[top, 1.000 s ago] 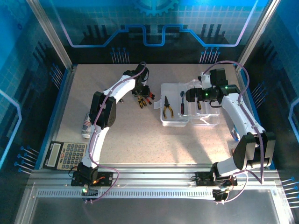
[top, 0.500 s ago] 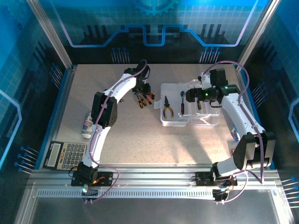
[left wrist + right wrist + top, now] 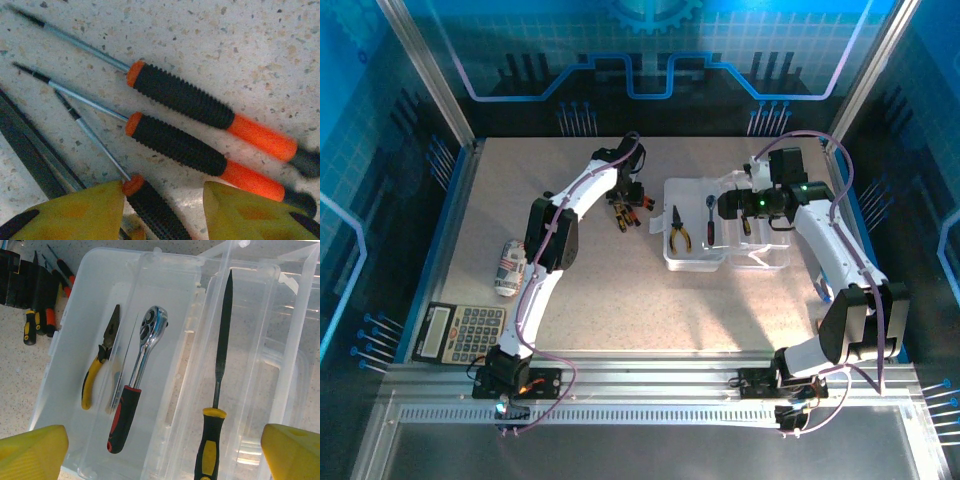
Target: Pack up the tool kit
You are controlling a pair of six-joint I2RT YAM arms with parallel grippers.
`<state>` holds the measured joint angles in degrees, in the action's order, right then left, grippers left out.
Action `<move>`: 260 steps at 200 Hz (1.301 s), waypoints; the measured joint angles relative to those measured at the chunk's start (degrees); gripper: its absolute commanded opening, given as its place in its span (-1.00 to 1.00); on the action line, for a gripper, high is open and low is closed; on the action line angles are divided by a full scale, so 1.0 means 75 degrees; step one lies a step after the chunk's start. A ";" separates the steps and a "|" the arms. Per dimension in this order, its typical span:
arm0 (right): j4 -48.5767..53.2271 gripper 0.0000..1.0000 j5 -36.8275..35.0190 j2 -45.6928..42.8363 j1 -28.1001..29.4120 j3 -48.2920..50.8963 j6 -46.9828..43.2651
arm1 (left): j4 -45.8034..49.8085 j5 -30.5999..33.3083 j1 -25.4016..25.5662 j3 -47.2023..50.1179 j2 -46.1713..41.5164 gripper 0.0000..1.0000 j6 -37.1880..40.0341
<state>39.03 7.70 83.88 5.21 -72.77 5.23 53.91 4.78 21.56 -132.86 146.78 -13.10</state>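
The left tool (image 3: 162, 215) stands partly open, straddling one ribbed black-and-orange screwdriver (image 3: 152, 210) on the speckled bench (image 3: 240, 45). You see the right tool (image 3: 162, 452) spread wide above the clear plastic case (image 3: 60, 355), which contains yellow-handled pliers (image 3: 95, 375), a chromed ratchet (image 3: 145, 350) and a slim file (image 3: 223, 330).

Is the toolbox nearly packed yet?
Partly. The pliers, ratchet and file lie in the open box. Nothing is held: the left gripper hangs open over the screwdrivers on the table. Those must go in, then the box shut.
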 measured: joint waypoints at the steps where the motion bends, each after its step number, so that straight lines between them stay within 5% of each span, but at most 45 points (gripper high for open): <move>1: 0.0000 0.99 0.0000 0.0000 -0.0003 0.0000 0.0000 | 0.0000 0.0000 0.0000 -0.0003 0.0000 -0.10 0.0000; 50: -0.0003 0.99 0.0000 0.0000 -0.0003 0.0000 -0.0032 | 0.0012 0.0178 0.0003 0.0047 0.0009 -0.45 0.0163; 260: 0.0076 0.99 0.0032 -0.0428 -0.0003 0.0079 -0.0055 | -0.0437 0.0233 -0.0131 0.2299 -0.1445 -0.97 0.0169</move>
<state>39.59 7.94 80.66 5.19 -72.18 4.82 50.63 6.52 20.58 -115.61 135.94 -11.84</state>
